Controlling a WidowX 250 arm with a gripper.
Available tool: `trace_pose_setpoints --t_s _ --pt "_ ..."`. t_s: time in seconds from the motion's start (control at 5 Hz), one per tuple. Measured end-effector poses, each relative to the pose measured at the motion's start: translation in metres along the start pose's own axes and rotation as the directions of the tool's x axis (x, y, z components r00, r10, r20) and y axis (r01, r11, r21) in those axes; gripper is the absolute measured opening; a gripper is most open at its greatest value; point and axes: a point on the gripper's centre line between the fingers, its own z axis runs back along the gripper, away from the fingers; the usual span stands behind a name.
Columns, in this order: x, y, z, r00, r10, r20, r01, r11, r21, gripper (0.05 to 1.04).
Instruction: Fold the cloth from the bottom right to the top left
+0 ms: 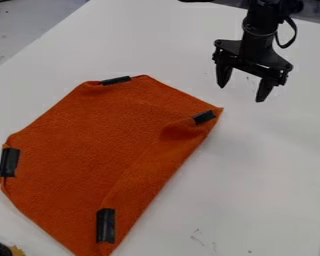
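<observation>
Orange cloth, seemingly part-folded, in front and left of the tool, apart; jaws spread wide, empty.

An orange cloth, its lower right side folded over, lies across a white counter bearing small dark marks.

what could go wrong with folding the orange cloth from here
The open hand is off to the side of the orange cloth, so it may close on nothing unless it is lined up first.

The cloth's lower right side already has a raised, slanting crease, so the fold could bunch up or come out crooked.

The right-hand black strip sits close to the corner and might get in the way of a pinch there.
</observation>
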Motion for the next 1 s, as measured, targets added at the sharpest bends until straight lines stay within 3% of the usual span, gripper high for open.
trace_pose_setpoints --t_s 0.2,0.4,0.6,0.8,1.0 --pt "-0.01 0.0 -0.015 0.999 0.005 -0.043 -0.004 1.0 0.009 1.0" --pt "-0.038 0.009 -0.019 0.994 0.081 -0.068 -0.078 0.995 0.055 1.0" --pt "-0.058 0.016 0.01 0.988 0.153 -0.007 -0.152 0.984 0.097 1.0" --pt "-0.089 0.03 0.03 0.969 0.248 -0.008 -0.244 0.959 0.142 1.0" --pt "-0.145 0.044 0.03 0.922 0.386 -0.017 -0.379 0.913 0.147 1.0"
